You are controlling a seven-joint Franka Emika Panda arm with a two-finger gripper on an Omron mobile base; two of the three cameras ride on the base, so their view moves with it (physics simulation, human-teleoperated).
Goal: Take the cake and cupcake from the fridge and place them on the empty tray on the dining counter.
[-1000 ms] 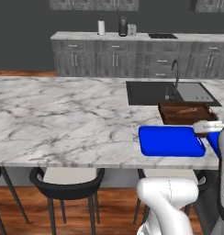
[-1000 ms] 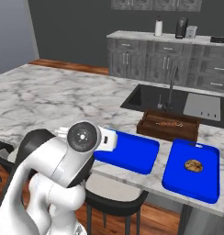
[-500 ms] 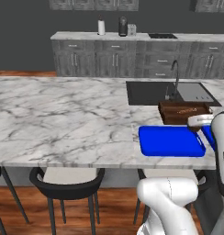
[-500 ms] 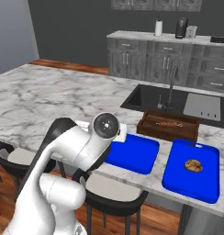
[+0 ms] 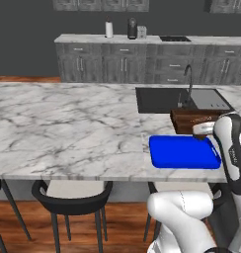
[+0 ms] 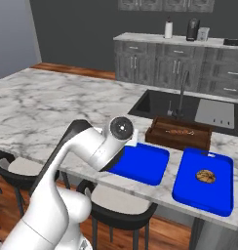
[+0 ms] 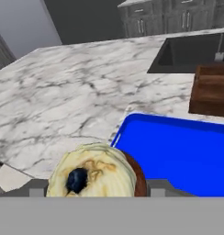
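Observation:
A cupcake (image 7: 92, 172) with a cream top and a dark spot sits low in the hand view, and my gripper (image 7: 93, 189) is shut on it. It hangs over the near left corner of the empty blue tray (image 7: 178, 153). That tray (image 5: 184, 152) (image 6: 140, 163) lies on the white marble dining counter (image 5: 68, 123) near its front edge. In the base views my arm (image 6: 104, 146) bends over the tray's near side. The cake and the fridge are out of view.
A dark brown wooden tray (image 6: 178, 133) stands behind the blue one, in front of the black sink (image 5: 162, 99) and its faucet (image 5: 189, 81). A second blue tray (image 6: 223, 190) to the right holds a small round brown thing (image 6: 205, 176). Stools (image 5: 73, 195) stand below the counter's edge.
My arm has swung forward and to the right, carrying the hand over the near edge of the empty blue tray. The trays have stayed put.

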